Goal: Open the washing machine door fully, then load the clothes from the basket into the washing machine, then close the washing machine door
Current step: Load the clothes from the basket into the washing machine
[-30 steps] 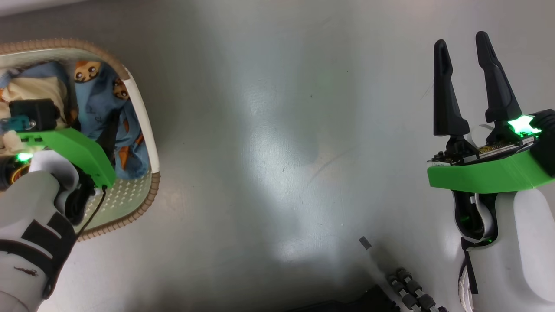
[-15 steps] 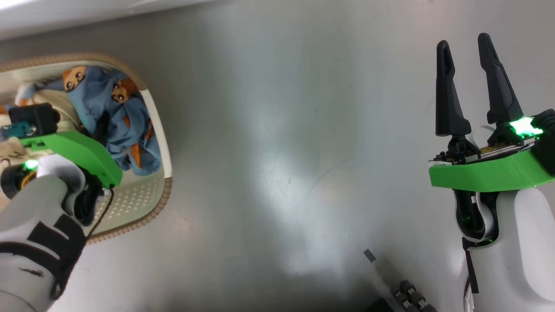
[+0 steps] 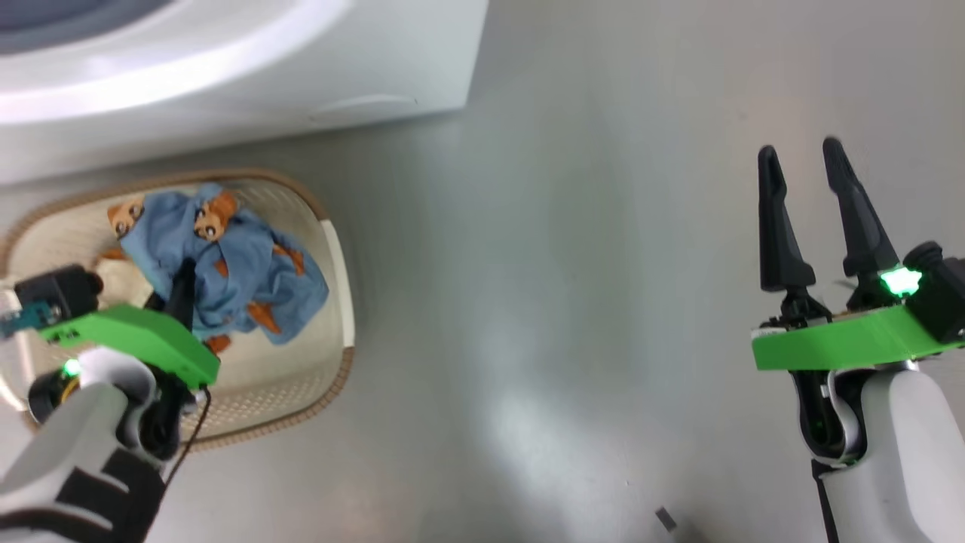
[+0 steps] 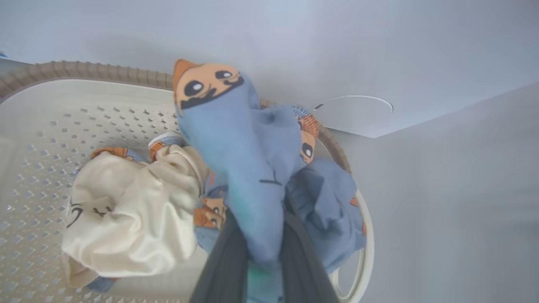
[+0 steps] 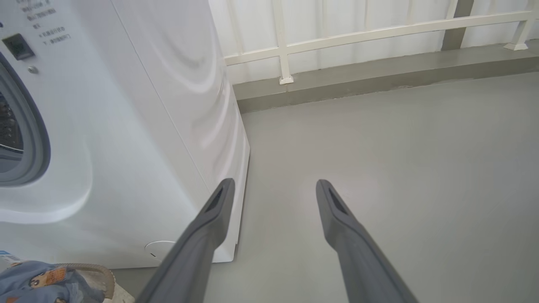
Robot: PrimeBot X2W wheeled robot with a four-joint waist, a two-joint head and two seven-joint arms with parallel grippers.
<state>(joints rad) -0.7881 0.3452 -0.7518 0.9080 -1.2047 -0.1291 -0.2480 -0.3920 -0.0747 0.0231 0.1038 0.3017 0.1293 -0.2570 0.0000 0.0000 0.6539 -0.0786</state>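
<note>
The cream basket (image 3: 335,317) with a brown rim stands on the floor by the white washing machine (image 3: 249,68). My left gripper (image 4: 262,235) is shut on the light blue garment (image 4: 244,168), which hangs bunched above the basket (image 4: 50,126); in the head view the blue garment (image 3: 241,271) drapes over my left gripper (image 3: 181,290). Beside it in the basket lies the cream garment (image 4: 134,219). My right gripper (image 3: 803,188) stands open over bare floor at the right, fingers (image 5: 212,210) apart with nothing between them. The washing machine (image 5: 126,126) shows its grey gasket (image 5: 36,139). The door is out of view.
A round white flap (image 4: 358,111) sits low on the machine front, just beyond the basket. A white railing (image 5: 379,29) and a grey kerb run along the back. Grey floor (image 3: 565,302) spreads between the basket and my right arm.
The head camera has tilted up, bringing the washing machine into view. My left gripper has raised the blue garment off the cream one. My right gripper stays open.
</note>
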